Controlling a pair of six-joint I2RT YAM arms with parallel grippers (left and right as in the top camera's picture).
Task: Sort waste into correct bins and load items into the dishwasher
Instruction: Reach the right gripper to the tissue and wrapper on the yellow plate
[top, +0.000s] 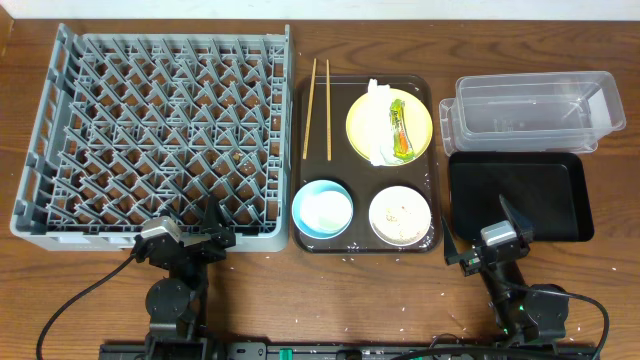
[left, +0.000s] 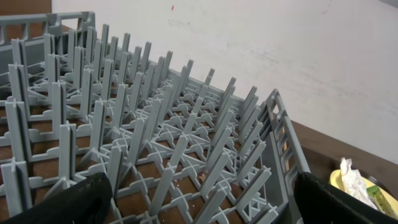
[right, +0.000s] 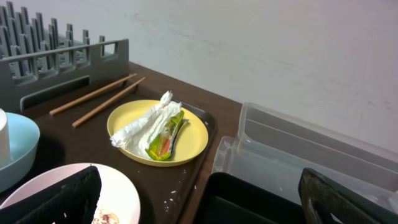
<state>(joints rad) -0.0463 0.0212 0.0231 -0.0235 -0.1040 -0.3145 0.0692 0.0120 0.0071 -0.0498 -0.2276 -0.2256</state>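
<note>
Right hand (top: 484, 238) beside black tray (top: 520, 195)

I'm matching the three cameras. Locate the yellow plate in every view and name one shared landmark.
Overhead: yellow plate on the brown tray's upper right, beside the chopsticks.
Left wrist: a sliver at the bottom right corner.
Right wrist: centre of frame, napkin and wrapper on it.
Shared landmark: the grey dish rack, left of the plate.
</note>
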